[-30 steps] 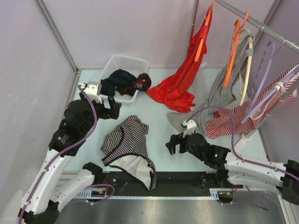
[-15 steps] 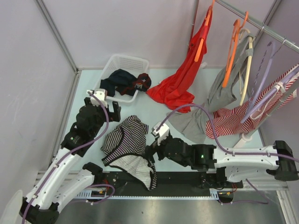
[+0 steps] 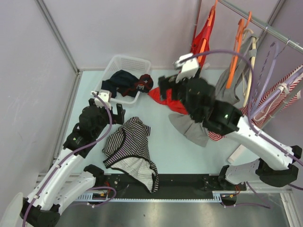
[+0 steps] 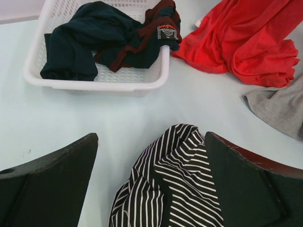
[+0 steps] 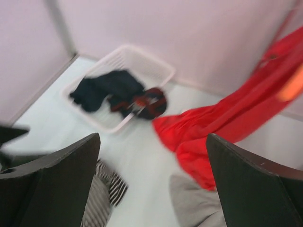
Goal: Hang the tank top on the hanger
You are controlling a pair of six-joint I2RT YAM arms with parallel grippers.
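Black-and-white stripes mark the tank top [image 3: 130, 146], which lies crumpled on the table [image 3: 165, 137] near its front edge and is not on the hanger [image 3: 236, 47]. The orange hanger hangs from the rail [image 3: 265, 26] at the far right, well apart from the tank top. It sits in front of a grey garment [image 3: 189, 125] whose lower part spills onto the table. The left claw [image 3: 113, 108] hovers just beyond the tank top's far edge, jaws spread wide and empty. Its wrist view shows the stripes between the two fingers. The right claw [image 3: 169, 87] is raised above the red garment [image 4: 236, 42], also wide open and holding nothing — its own view is blurred. A white basket [image 3: 125, 61] of dark clothes sits at the far left of the table.
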